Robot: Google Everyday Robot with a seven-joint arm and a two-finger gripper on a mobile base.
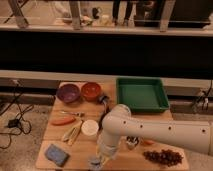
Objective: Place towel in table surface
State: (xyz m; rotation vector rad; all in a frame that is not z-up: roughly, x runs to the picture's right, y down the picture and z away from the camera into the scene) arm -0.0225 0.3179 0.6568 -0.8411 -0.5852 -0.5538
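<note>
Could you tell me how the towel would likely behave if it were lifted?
The towel, bunched by the gripper near the front edge of the table surface, would probably droop limply. It looks light and unlikely to roll.

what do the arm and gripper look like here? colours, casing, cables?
Arm: smooth white casing, thick rounded links and a bulbous joint. No exposed cables show. Gripper, at the arm's tip near the front edge of the table surface, looks pale too.
</note>
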